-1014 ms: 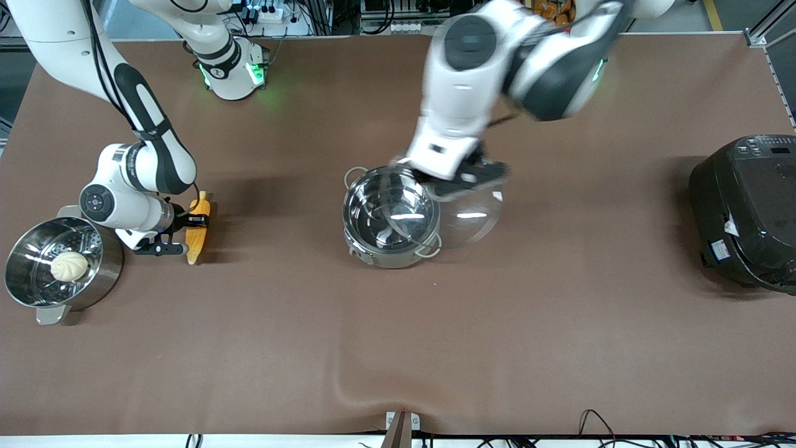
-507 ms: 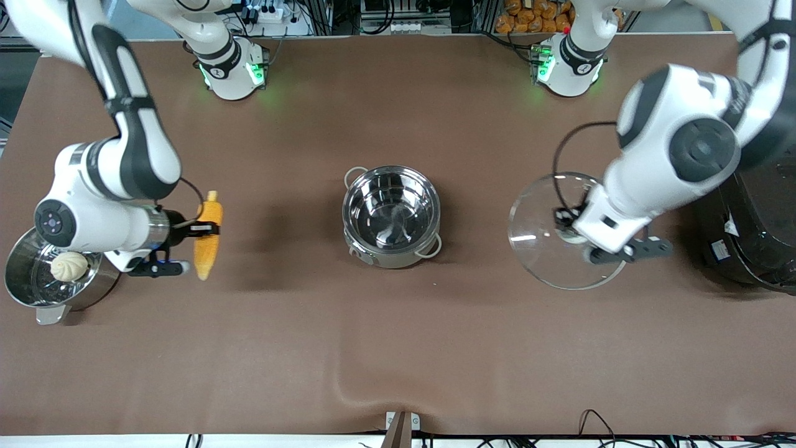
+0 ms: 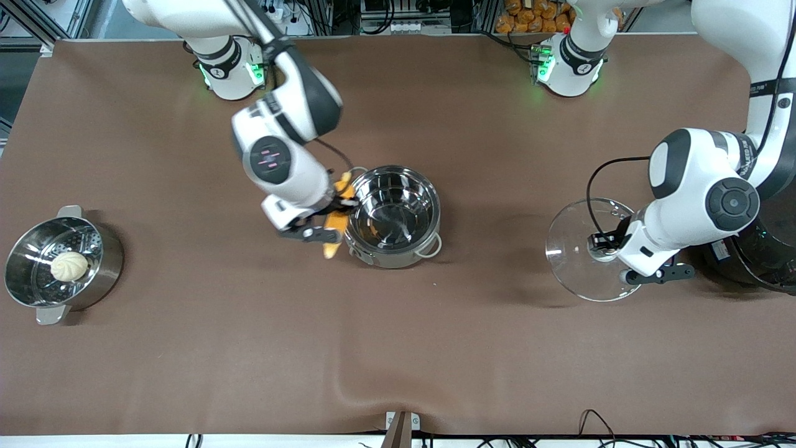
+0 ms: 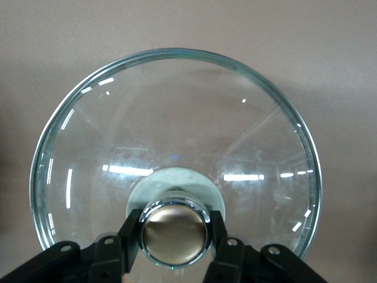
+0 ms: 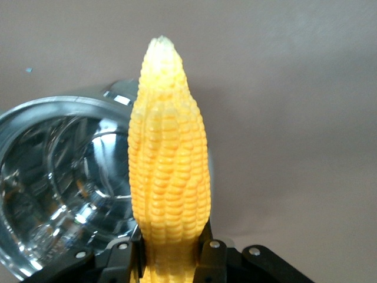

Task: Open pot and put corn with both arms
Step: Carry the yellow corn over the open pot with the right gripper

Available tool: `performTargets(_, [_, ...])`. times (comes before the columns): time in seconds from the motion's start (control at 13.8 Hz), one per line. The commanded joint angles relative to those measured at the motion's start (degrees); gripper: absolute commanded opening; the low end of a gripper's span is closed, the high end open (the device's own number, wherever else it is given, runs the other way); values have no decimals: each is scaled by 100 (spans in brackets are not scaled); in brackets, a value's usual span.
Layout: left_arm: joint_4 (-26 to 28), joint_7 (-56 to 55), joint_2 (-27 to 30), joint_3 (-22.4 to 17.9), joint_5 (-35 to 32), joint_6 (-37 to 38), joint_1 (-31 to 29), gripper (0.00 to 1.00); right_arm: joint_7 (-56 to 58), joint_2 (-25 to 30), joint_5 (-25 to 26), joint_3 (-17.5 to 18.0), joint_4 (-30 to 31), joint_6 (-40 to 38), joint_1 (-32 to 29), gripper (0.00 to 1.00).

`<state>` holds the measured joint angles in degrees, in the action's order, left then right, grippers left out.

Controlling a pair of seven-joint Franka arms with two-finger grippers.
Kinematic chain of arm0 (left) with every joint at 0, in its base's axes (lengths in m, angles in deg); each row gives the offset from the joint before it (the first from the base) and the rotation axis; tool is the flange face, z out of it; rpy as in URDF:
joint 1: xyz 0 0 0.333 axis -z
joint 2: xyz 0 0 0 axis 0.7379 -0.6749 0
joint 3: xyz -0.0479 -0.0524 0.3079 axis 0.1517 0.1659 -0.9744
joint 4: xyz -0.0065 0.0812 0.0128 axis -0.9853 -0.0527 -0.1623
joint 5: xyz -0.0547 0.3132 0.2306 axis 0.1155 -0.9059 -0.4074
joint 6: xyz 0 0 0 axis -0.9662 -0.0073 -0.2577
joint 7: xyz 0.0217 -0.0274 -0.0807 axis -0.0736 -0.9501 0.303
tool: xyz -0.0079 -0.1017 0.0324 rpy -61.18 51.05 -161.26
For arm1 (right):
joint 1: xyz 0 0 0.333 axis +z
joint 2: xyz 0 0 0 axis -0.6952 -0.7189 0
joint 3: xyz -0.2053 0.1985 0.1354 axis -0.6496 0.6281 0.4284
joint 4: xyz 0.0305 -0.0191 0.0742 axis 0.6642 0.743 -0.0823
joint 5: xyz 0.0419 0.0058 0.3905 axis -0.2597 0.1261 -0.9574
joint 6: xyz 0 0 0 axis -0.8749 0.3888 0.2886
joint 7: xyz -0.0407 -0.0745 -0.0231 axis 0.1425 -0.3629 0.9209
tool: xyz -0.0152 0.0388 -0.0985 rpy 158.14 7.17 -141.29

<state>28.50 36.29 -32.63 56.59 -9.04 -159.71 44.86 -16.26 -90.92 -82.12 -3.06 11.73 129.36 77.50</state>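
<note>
The steel pot [image 3: 392,214] stands open and empty at the table's middle. My right gripper [image 3: 333,219] is shut on the yellow corn [image 3: 336,227] and holds it over the pot's rim on the right arm's side. In the right wrist view the corn [image 5: 169,171] stands between my fingers [image 5: 207,259], beside the pot [image 5: 65,188]. My left gripper [image 3: 606,246] is shut on the knob of the clear glass lid [image 3: 575,261], held high over the table toward the left arm's end. In the left wrist view the knob [image 4: 175,234] sits between my fingers [image 4: 131,236], with the lid [image 4: 177,135] around it.
A steel steamer pot [image 3: 102,274] with a white bun [image 3: 68,266] in it stands at the right arm's end. A large black cooker [image 3: 755,249] stands at the left arm's end, close to the left arm.
My right gripper has carried the corn from beside the steamer pot to the steel pot's rim. My left gripper has shifted with the lid slightly toward the black cooker.
</note>
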Motion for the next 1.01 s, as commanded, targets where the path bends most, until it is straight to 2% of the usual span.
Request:
performTargets(0.0, [1288, 82, 618, 99, 122, -1098, -151, 0, -689, -560, -53, -85, -572, 118, 423, 12])
performTargets(0.14, [2211, 65, 908, 90, 78, -2056, -152, 0, -1200, -851, -44, -85, -730, 522, 627, 15])
performTargets(0.22, [2511, 12, 961, 81, 69, -2400, -152, 0, -1262, -956, -44, -85, -827, 576, 653, 20])
performTargets(0.36, [2768, 21, 944, 64, -35, -2938, -195, 0, -1316, -1028, -36, -85, -846, 586, 706, 85])
performTargets(0.43, [2812, 21, 936, 64, -149, -3001, -239, 0, -1307, -1019, -44, -85, -854, 577, 706, 100])
performTargets(0.65, [2804, 21, 752, 55, -386, -3404, -336, 0, -1228, -809, -44, -85, -854, 437, 645, 100])
performTargets(0.94, [2585, 55, 295, 99, -625, -3669, -425, 0, -712, -90, -18, -120, -907, -738, 224, 100])
